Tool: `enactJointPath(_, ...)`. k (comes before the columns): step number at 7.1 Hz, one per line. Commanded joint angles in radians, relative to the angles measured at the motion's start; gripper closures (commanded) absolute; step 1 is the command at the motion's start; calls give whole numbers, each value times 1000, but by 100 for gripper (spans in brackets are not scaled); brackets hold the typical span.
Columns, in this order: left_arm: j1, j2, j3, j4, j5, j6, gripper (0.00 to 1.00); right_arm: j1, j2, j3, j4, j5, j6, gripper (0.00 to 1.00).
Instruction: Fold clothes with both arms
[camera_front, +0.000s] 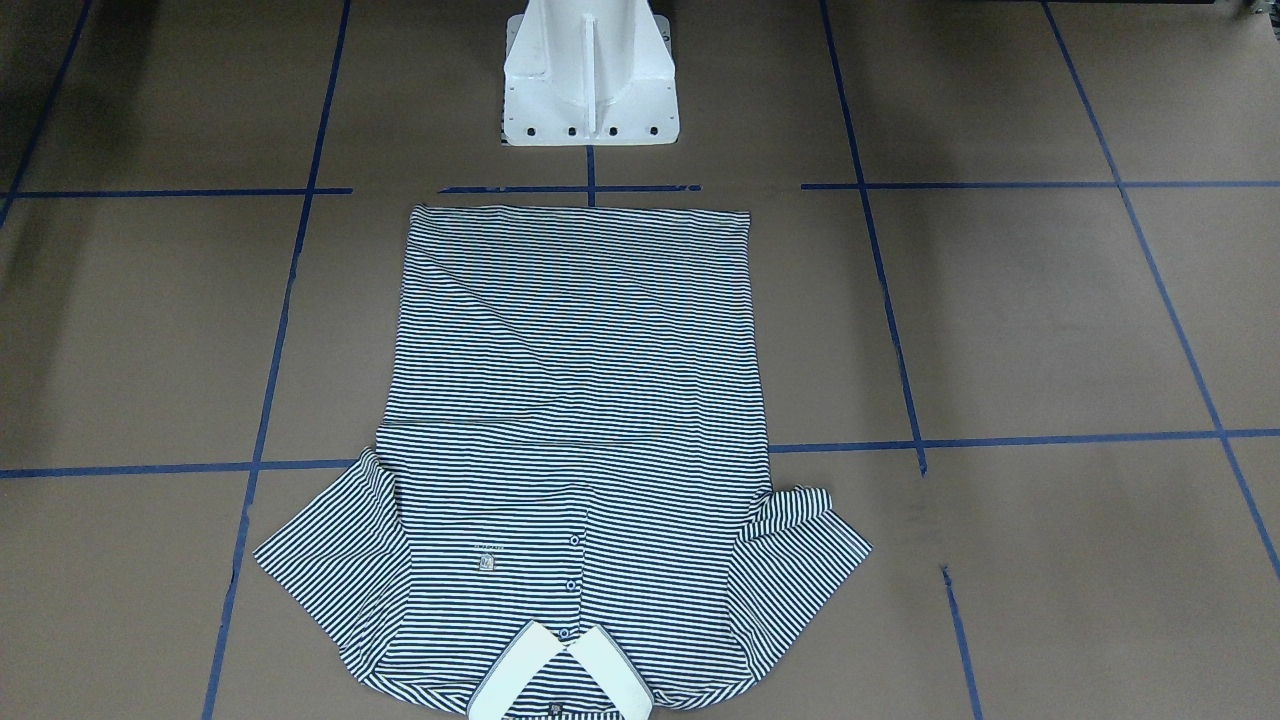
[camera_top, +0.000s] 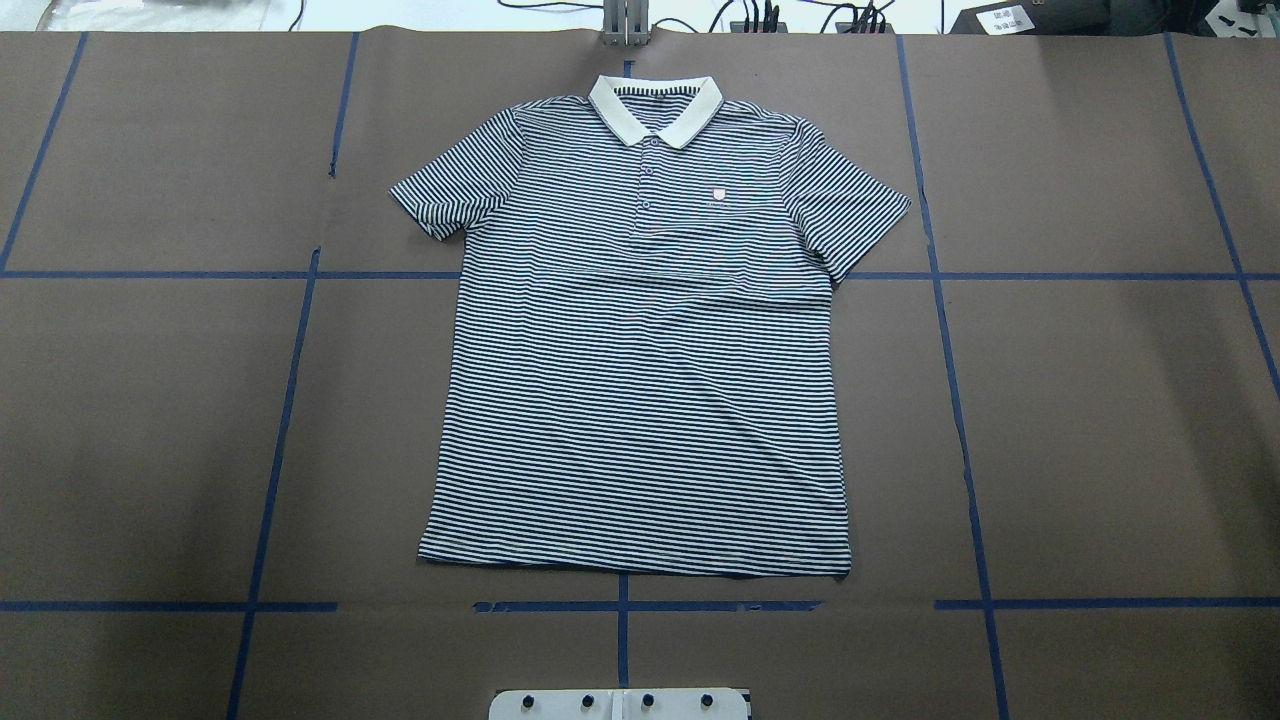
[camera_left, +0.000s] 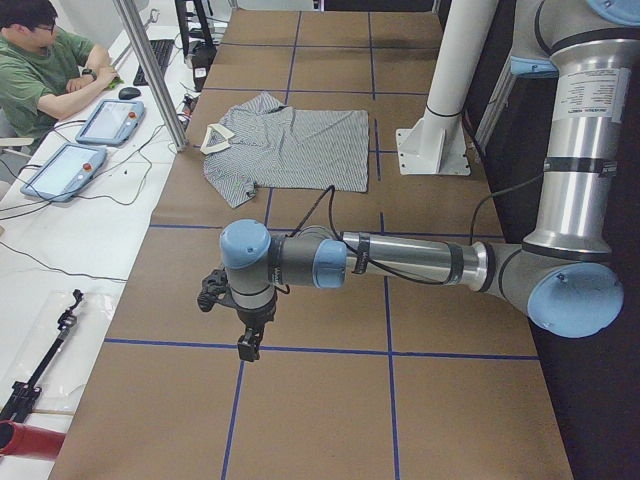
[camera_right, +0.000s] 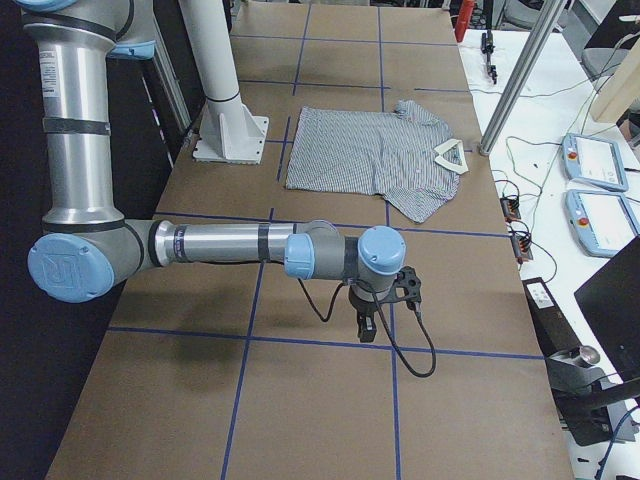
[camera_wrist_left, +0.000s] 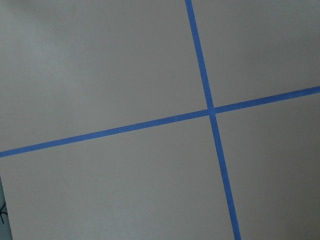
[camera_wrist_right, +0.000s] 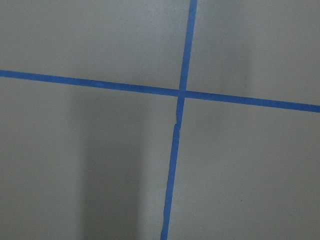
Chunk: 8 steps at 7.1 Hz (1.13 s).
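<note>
A striped polo shirt lies flat and face up at the middle of the table, its white collar at the edge away from the robot and its hem just short of the white pedestal. No fold has been started, by the look of it. Both sleeves are spread out. The left hand hangs over bare table toward the robot's left end, and the right hand does the same toward the right end, both well apart from the shirt. Whether either hand is released or clenched cannot be told. Each wrist camera sees only crossed blue tape. The next move likely calls for both arms to reach in and grip the cloth. No container shows.
</note>
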Motion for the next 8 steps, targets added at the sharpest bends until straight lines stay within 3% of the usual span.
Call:
enactJointPath(1,1,2,-1,0,-3,0,0,8,-4,24,-4,-2,6,0)
enactJointPath(3,7,-23,-27,-11,1,-9,0,7,18,23,5,26,10,0)
enactJointPath(5,11,-104,-42,-52,-13,-8,0,-45,120,20,10,28,36,0)
enactJointPath(6,69,-106,-30,-165,-13,-12,0,-115,162,-2,69,26,36,0)
enactJointPath(7,79,-97,-24,-228,-13,-41,0,-166,214,-81,146,31,86,0)
enactJointPath(8,86,-142,-24,-281,-13,-110,0,-232,314,-160,188,37,266,0)
